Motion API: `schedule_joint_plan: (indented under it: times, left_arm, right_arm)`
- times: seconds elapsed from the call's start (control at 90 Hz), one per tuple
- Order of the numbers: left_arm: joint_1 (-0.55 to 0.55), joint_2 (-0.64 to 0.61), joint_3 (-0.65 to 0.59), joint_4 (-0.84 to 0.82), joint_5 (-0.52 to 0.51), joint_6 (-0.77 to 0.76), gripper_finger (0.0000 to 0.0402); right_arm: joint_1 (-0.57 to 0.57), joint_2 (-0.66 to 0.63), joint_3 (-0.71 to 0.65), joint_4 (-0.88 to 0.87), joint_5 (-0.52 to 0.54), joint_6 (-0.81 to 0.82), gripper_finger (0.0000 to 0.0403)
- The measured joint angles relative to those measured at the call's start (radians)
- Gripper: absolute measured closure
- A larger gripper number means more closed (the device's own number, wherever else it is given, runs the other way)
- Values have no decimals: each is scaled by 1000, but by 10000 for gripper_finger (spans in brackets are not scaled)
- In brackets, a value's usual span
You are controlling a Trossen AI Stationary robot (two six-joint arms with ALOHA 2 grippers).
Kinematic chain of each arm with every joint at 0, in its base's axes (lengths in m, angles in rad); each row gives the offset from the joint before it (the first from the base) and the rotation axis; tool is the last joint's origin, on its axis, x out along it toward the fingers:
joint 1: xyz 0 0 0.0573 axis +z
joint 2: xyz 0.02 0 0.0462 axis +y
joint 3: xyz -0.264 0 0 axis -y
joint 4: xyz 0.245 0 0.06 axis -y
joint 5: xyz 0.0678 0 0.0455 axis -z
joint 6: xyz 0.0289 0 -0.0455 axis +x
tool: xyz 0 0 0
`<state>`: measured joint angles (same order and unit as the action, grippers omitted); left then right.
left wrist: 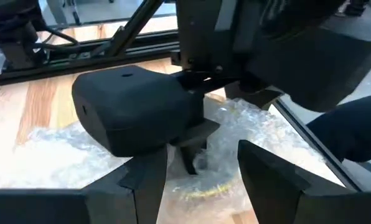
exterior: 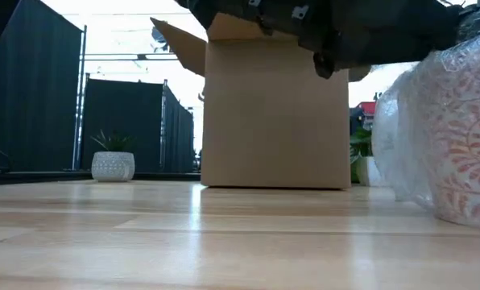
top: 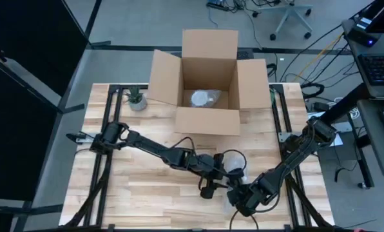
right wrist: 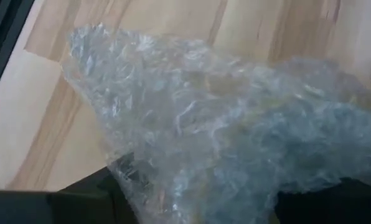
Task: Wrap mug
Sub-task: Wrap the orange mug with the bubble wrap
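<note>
Overhead, light wood table [top: 147,187], cardboard box [top: 208,80], potted plant [top: 136,98], left hand [left wrist: 201,171] open, right hand [right wrist: 192,199] gripping bubble wrap [right wrist: 223,124]

Open cardboard box [top: 208,84] at far centre of wooden table [top: 147,193], 4 flaps spread, pale wrapped item [top: 203,98] inside. Small potted plant [top: 136,98] in white pot just left of box, near table's far left corner. Office chair base [top: 290,11] and loose cables [top: 321,48] on floor beyond. Dark partition panels [exterior: 127,121] behind, seen in low view.
</note>
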<state>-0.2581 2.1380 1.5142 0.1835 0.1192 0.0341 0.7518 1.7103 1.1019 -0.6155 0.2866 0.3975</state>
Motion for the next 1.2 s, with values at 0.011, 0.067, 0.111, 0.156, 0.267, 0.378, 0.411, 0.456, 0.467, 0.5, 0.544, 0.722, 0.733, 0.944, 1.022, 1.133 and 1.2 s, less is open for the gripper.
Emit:
schedule_joint_plan:
  times: [0.011,0.067,0.111,0.156,0.267,0.378,0.411,0.456,0.467,0.5,0.544,0.722,0.733,0.944,1.022,1.133,1.2]
  left_arm:
    - [0,3,0,-3,0,0,219]
    - [0,14,-1,3,-3,0,219]
    - [0,23,0,18,-5,0,219]
    - [0,26,0,27,-9,0,219]
    - [0,26,0,28,-10,-1,219]
    - [0,26,0,29,-11,0,219]
    - [0,26,0,29,-11,-1,219]
    - [0,26,0,28,-11,-1,219]
    - [0,26,0,28,-11,-1,219]
    - [0,26,0,27,-11,-2,219]
    - [0,26,0,27,-12,-2,219]
    - [0,26,0,27,-12,-2,219]
    - [0,26,0,27,-12,-2,219]
    - [0,26,-1,22,-13,-2,219]
    - [0,26,-1,22,-14,-3,219]
    - [0,26,-1,23,-15,-3,219]
    - [0,26,-1,24,-15,-3,219]
  right_arm:
    - [0,0,0,0,0,4,145]
    - [0,0,0,0,0,18,145]
    - [0,0,0,-1,0,29,145]
    - [-1,0,0,-1,0,38,145]
    - [0,0,0,1,0,35,145]
    - [-7,0,0,1,-1,35,145]
    - [-10,0,0,2,-1,36,145]
    - [-12,0,0,3,-2,36,145]
    - [-12,0,0,4,-2,36,145]
    - [-12,0,0,5,-1,36,145]
    - [-12,0,0,5,-1,36,145]
    - [-13,-16,5,0,-2,59,145]
    - [-13,-19,7,0,-2,61,145]
    - [-11,-60,77,-63,-2,89,145]
    - [-6,-74,103,-98,-1,93,145]
    - [1,-83,130,-131,35,92,145]
    - [4,-84,130,-132,54,91,145]
